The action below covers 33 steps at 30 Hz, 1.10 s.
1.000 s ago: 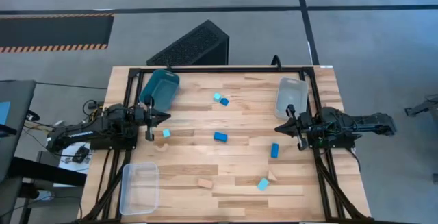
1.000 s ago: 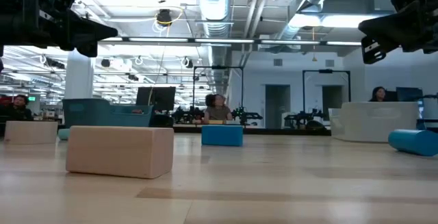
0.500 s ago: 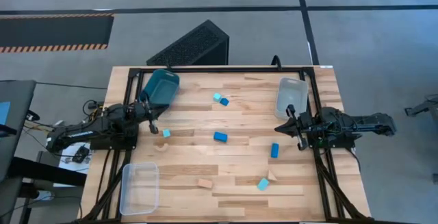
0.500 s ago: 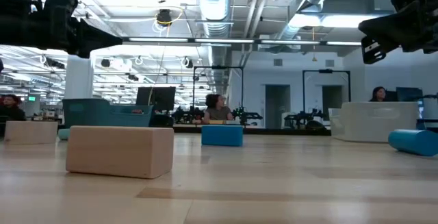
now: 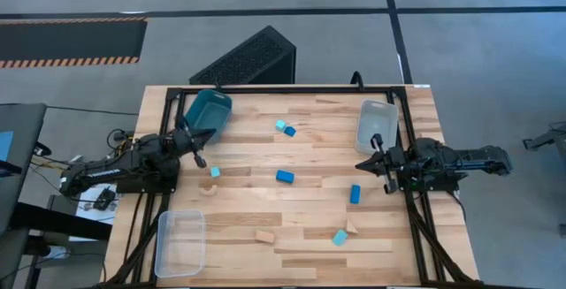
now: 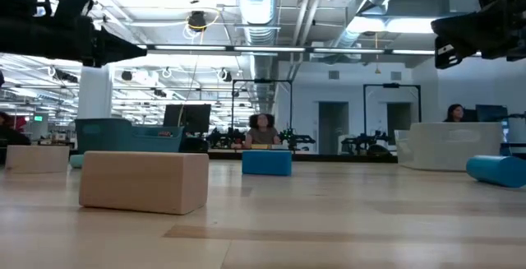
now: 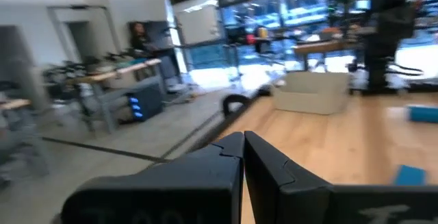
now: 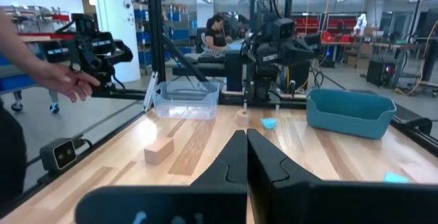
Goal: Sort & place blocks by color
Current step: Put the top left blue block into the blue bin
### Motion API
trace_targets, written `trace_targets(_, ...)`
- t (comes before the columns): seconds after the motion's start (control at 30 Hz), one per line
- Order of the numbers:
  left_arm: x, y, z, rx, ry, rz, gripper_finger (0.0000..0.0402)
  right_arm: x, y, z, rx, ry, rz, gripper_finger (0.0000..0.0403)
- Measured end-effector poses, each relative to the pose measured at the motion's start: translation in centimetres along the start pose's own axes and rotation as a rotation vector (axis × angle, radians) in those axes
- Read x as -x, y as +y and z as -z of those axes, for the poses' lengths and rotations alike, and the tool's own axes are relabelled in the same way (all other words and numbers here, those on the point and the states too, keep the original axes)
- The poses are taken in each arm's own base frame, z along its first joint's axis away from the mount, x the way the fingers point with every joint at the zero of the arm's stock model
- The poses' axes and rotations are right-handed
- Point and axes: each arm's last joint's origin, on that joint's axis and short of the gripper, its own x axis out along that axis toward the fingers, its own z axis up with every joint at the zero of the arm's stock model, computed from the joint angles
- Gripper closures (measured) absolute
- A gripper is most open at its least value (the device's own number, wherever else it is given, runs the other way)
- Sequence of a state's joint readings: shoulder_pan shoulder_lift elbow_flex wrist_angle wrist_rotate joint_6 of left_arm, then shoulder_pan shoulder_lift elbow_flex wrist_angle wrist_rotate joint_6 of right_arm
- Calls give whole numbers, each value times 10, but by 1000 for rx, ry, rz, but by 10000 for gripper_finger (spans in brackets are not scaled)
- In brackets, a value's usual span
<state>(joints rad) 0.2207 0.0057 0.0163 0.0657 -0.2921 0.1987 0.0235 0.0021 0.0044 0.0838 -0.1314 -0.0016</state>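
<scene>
Small blocks lie scattered flat on the wooden table: a cyan cube beside a dark blue one, a blue bar, a cyan cube, a tan arch, another blue bar, a tan block, and a cyan block next to a tan wedge. My left gripper hovers shut at the table's left edge, near the teal bin. My right gripper hovers shut at the right edge, pointing level across the table. Both wrist views show the fingertips together.
A teal bin stands at the far left, a whitish-grey bin at the far right and a clear bin at the near left corner. A black frame runs round the table. A person's hand shows beyond the table's near side.
My left gripper has moved a short way and swung its fingers toward the table's far edge, so it now points slanting past the teal bin. It has stayed shut. The blocks lie where they were.
</scene>
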Motion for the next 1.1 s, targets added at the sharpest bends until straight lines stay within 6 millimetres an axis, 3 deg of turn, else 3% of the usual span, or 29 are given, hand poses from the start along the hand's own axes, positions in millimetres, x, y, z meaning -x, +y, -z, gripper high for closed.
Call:
trace_targets(0.13,0,3,-4,28,-23,-68,400,0,0,0,0,-1,0,391)
trace_targets(0.53,0,2,-1,66,17,-60,400,0,-1,-2,2,-18,9,391)
trace_targets(0.63,0,2,-4,214,-18,-42,400,0,-1,-3,2,-27,15,391)
trace_targets(0.83,0,2,-5,779,-40,-21,400,0,-2,-3,-138,-30,17,391)
trace_targets(1.1,1,3,-4,932,-47,-53,400,0,-2,-3,-323,-31,15,391)
